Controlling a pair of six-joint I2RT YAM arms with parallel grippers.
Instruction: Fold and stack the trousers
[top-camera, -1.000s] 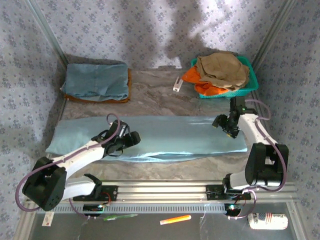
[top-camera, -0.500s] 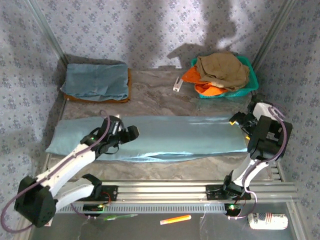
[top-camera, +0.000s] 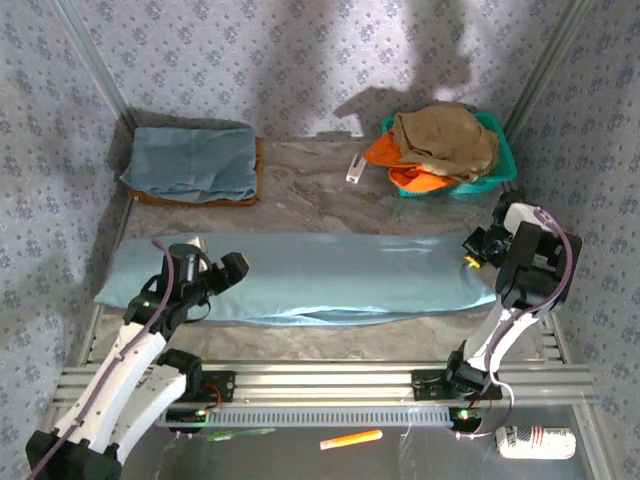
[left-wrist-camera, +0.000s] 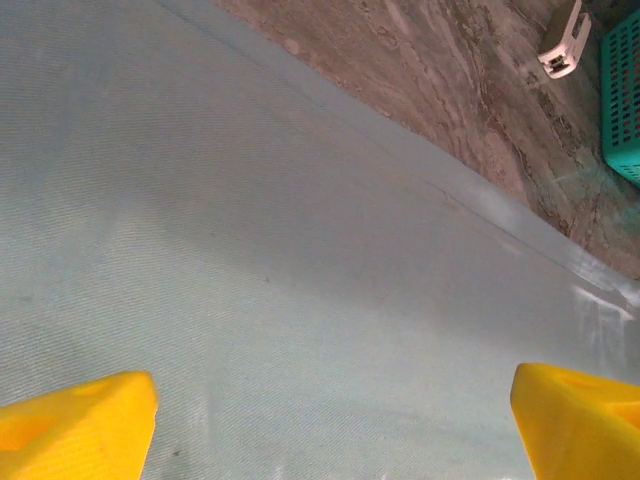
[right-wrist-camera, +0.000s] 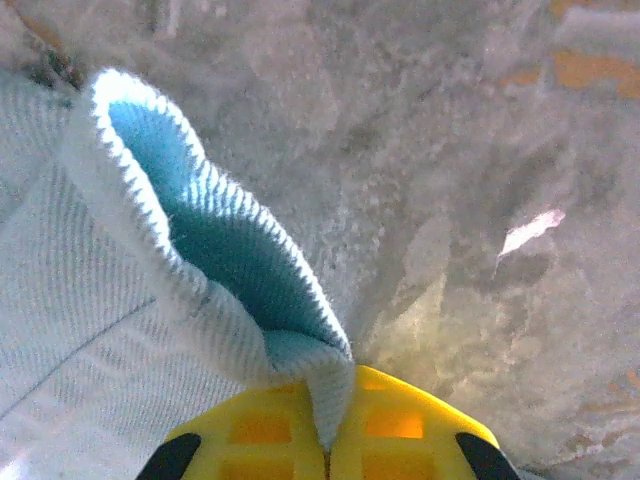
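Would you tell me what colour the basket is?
Teal; the basket shows best from the top external view.

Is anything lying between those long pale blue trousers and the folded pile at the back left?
Nothing visible does. Only bare table separates the trousers from the folded pile; the small white object and the teal basket sit further right.
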